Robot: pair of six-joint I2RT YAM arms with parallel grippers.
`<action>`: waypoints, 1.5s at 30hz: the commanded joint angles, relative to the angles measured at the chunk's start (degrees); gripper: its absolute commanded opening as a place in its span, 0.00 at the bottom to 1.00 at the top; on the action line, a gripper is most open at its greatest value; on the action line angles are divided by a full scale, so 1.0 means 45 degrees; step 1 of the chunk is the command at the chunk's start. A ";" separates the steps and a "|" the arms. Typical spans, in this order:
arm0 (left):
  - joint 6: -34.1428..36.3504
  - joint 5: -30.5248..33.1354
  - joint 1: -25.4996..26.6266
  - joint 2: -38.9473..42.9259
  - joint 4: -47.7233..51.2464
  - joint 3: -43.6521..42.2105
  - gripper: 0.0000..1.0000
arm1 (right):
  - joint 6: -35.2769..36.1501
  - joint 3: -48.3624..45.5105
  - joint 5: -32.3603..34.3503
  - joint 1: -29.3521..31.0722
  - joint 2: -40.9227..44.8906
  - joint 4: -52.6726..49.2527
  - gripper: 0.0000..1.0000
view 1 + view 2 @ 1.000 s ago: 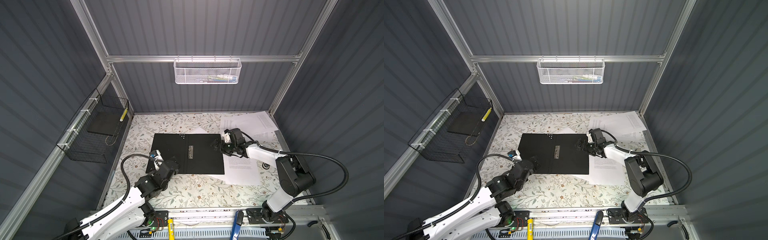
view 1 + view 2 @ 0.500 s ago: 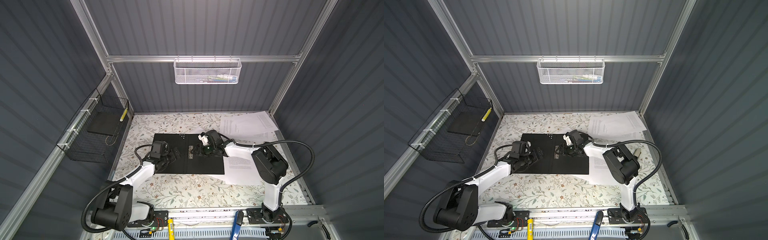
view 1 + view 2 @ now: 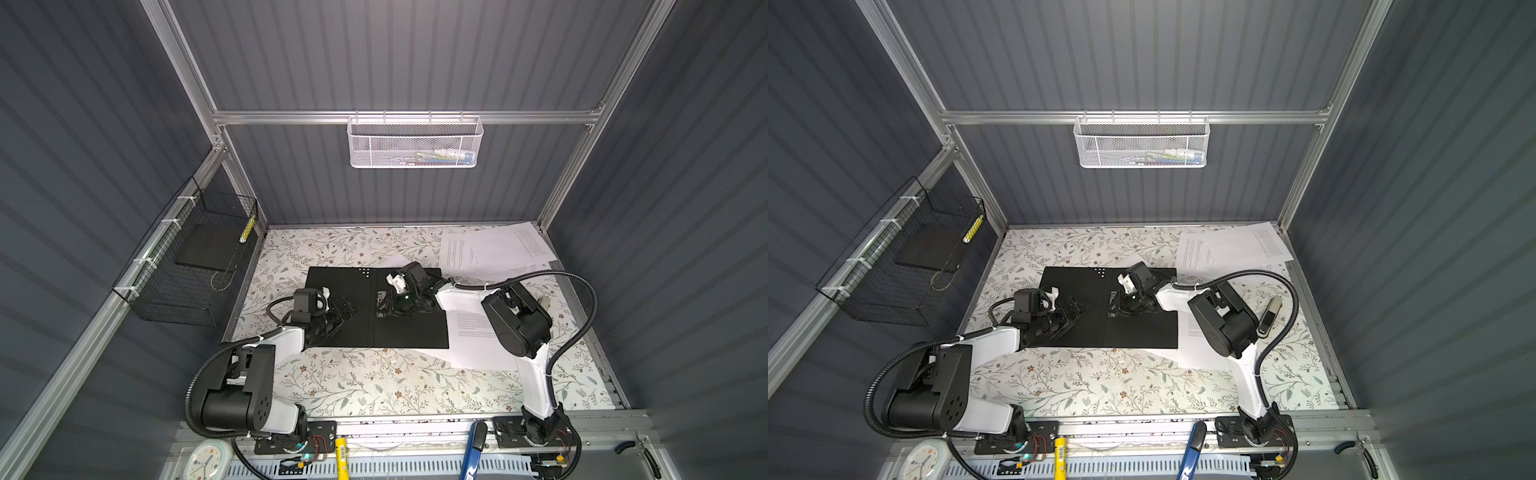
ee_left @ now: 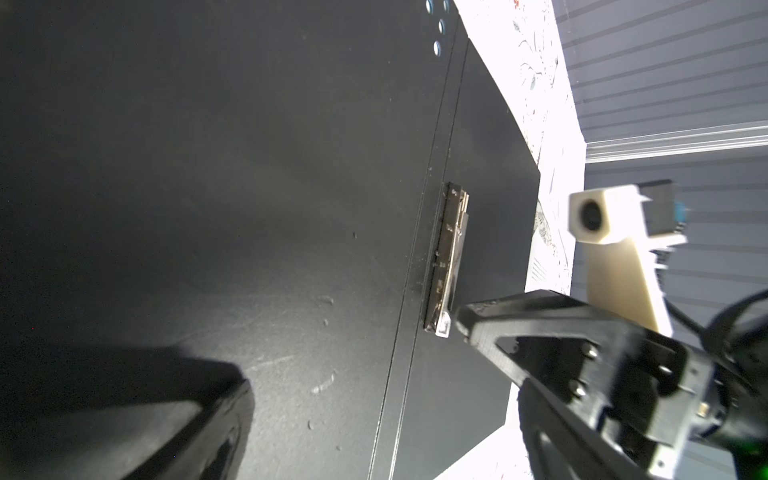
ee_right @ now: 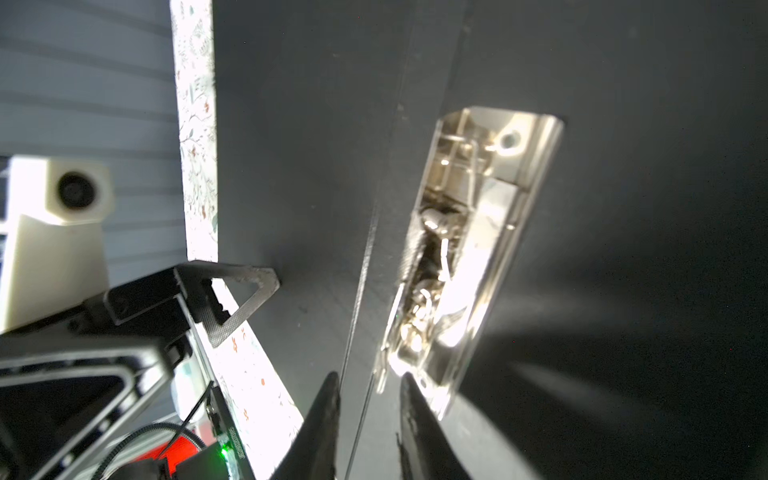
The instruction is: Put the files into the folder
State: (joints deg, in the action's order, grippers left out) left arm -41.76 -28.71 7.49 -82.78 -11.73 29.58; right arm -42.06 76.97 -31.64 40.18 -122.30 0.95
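Observation:
The folder [image 3: 411, 332] lies spread flat on the floral table in both top views, black inside up, with a metal clip [image 3: 380, 297] beside its spine. My right gripper [image 5: 370, 382] is at the near end of the clip [image 5: 469, 249]. Its jaws are narrowly open, with the clip's thin lever end between the tips and a gap on each side. My left gripper [image 3: 347, 307] rests wide open on the folder's left half [image 3: 1084, 282], holding nothing. The files lie as white printed sheets at the back right [image 3: 494, 249] and beside the folder under my right arm [image 3: 473, 332].
A white mesh basket [image 3: 415, 143] hangs on the back wall and a black wire basket [image 3: 195, 266] on the left wall. A dark flat device [image 3: 1268, 316] lies by the right edge. A blue-handled tool [image 3: 473, 449] and a clock [image 3: 203, 461] sit on the front rail.
My left gripper came down lower over the folder's left half. My right gripper slid left from the folder's right edge to the clip, and its jaws narrowed.

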 commanded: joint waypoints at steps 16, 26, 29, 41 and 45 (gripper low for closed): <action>0.0400 0.1398 -0.0082 -0.0463 0.2000 -0.0673 1.00 | -0.0550 0.0709 -0.0575 0.0270 -0.0870 -0.0098 0.13; 0.0394 0.1589 -0.0082 -0.0729 0.1960 -0.0646 1.00 | -0.0671 0.0594 -0.0721 0.0323 -0.0829 0.0038 0.12; 0.0393 0.1663 -0.0082 -0.0871 0.1957 -0.0627 1.00 | -0.0686 0.0535 -0.0746 0.0328 -0.0809 0.0101 0.13; 0.0348 0.1812 -0.0082 -0.1077 0.1863 -0.0695 1.00 | -0.0809 0.0381 -0.0896 0.0348 -0.0750 0.0358 0.13; 0.0324 0.1865 -0.0082 -0.1058 0.1863 -0.0731 1.00 | -0.0845 0.0329 -0.0884 0.0349 -0.0749 0.0393 0.11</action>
State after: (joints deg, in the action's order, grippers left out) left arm -40.66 -25.30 7.44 -83.92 -14.26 29.56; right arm -45.69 78.87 -34.00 41.04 -125.23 1.17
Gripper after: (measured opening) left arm 0.996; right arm 0.117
